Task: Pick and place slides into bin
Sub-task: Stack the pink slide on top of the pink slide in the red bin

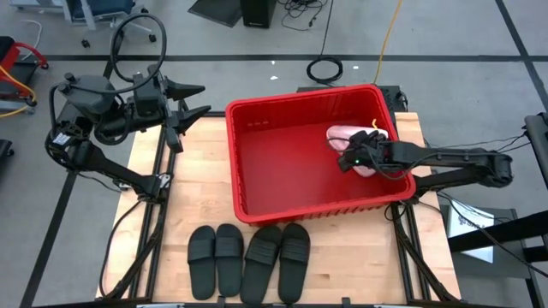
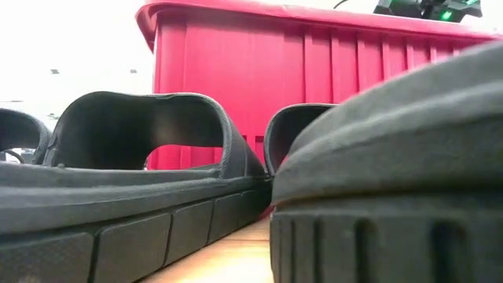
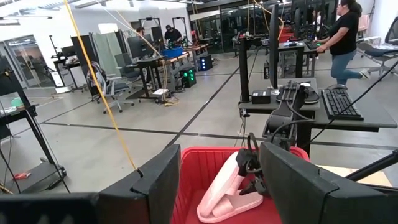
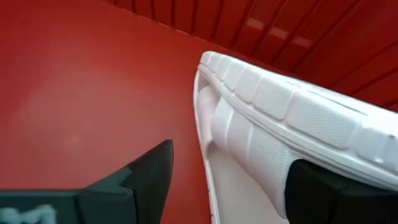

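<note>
Presently I have the right pincer (image 1: pixel 353 157) inside the large red plastic bin (image 1: pixel 257 184), its fingers spread with a pale pink foam slide sandal (image 1: pixel 344 135) between them — released, as I judge it, the sandal propped on edge against the bin's far right wall rather than carried. The left pincer (image 1: pixel 190 101) hangs parted and empty above the wooden tabletop (image 1: pixel 197 171), left of the bin.

Four matte black ribbed-sole slide sandals (image 1: pixel 250 259) lie in a row on the tabletop just in front of the bin, soles down, straps up.

Handling assessment: these look to be light moulded foam — soft enough to give under the fingers, stiff enough to keep shape, not fragile. The matte surface should offer fair friction. The wide arched strap is the obvious hold, with one finger beneath it; pinching the sole edge is the alternative, though the sandal may then swing. The row is close-packed, so I would start with an outer sandal.
</note>
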Controlling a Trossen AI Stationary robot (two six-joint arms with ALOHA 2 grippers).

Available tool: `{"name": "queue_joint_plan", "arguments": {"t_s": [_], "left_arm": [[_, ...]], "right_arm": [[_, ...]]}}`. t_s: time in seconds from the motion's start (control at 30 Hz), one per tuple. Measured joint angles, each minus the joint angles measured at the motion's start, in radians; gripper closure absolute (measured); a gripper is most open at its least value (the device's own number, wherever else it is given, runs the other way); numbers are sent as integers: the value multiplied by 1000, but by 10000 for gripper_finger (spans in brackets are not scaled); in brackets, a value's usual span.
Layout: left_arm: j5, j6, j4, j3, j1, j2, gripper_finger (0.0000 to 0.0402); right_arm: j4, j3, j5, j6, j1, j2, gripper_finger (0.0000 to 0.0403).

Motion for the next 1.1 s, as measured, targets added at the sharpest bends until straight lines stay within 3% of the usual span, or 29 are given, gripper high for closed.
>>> {"name": "queue_joint_plan", "arguments": {"t_s": [0.43,0.87,1.1], "left_arm": [[0,0,0,0,0,0,176],[0,7,-3,0,0,0,176],[0,10,-9,0,0,0,176]], "right_arm": [[-87,0,-82,-52,0,22,176],[-158,3,-235,-34,0,6,98],[-219,5,-352,-27,0,-1,90]]}}
